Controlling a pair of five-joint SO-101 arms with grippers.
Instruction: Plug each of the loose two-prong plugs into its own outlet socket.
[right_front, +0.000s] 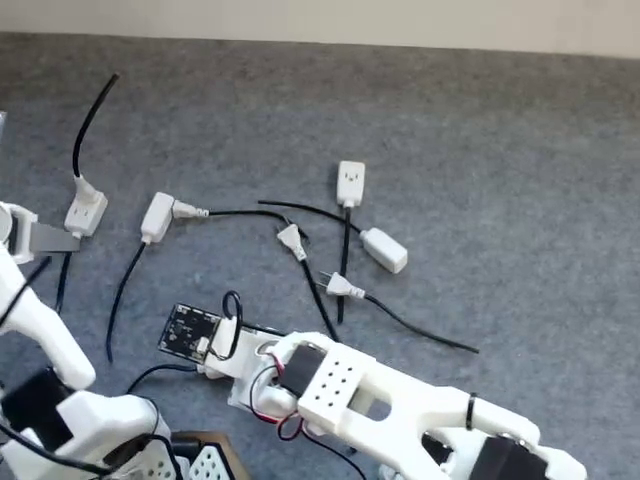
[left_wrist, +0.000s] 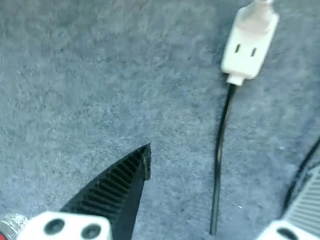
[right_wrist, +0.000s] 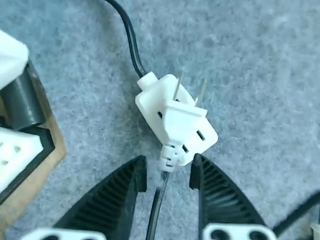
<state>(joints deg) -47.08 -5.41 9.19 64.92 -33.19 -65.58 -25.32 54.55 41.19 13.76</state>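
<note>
Grey felt (right_front: 500, 130) covers the table. From above we count white cord ends scattered across it: a face-up socket (right_front: 350, 182), a slanted socket (right_front: 385, 250) just beside its cord, a first loose plug (right_front: 290, 240), a second loose plug (right_front: 341, 287) nearer the arms, a left-hand block (right_front: 157, 216) with a small plug touching its end, and a far-left block (right_front: 85, 212) at the picture's edge. In this view the right arm (right_front: 400, 400) lies over the felt and covers whatever sits beneath it.

The right wrist view fills that in. The right gripper (right_wrist: 167, 167) is released, its black fingers standing either side of a cord's ribbed collar with a thin gap on each side. Just past the tips, a pronged plug (right_wrist: 167, 100) with two bare metal prongs lies against a slotted body (right_wrist: 200, 136). We cannot tell whether the two are joined or only stacked. A brown board (right_wrist: 47, 150) shows at the edge.

In the left wrist view the left gripper (left_wrist: 230, 167) is spread wide, one ribbed finger (left_wrist: 125, 185) in full sight and the other cut off by the frame. A black cord (left_wrist: 220, 160) runs between them to a slotted socket end (left_wrist: 247, 50), whose far end is cropped. We cannot say for certain which piece from above this is.
</note>
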